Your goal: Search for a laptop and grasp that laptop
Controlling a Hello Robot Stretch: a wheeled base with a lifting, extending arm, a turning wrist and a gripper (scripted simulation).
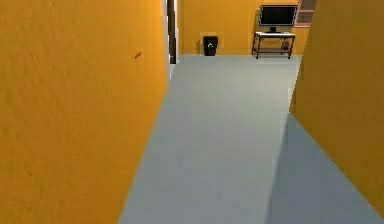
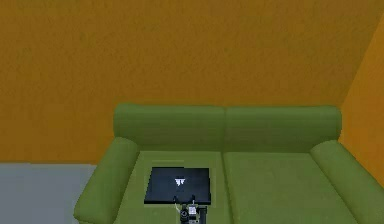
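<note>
Nearest the camera are my fingers [image 2: 187,211], low at the arm side view's bottom edge, and I cannot tell whether they are spread or pressed together, nor whether they hold anything. Just beyond them the laptop [image 2: 180,185] lies flat and dark on the sofa [image 2: 225,125], on its left seat cushion; touching or apart, I cannot say. My worry is the soft seat: I judge a thin flat slab could sink or slide toward the backrest if I push at it, and a grip on one edge could let it tip out. Nothing stands between fingers and laptop; the sofa's armrest [image 2: 100,180] sits near, off to their left in that view. Well away, down the corridor ahead, stand a bin [image 1: 210,45] and a surface [image 1: 274,38] carrying a monitor [image 1: 278,16].
</note>
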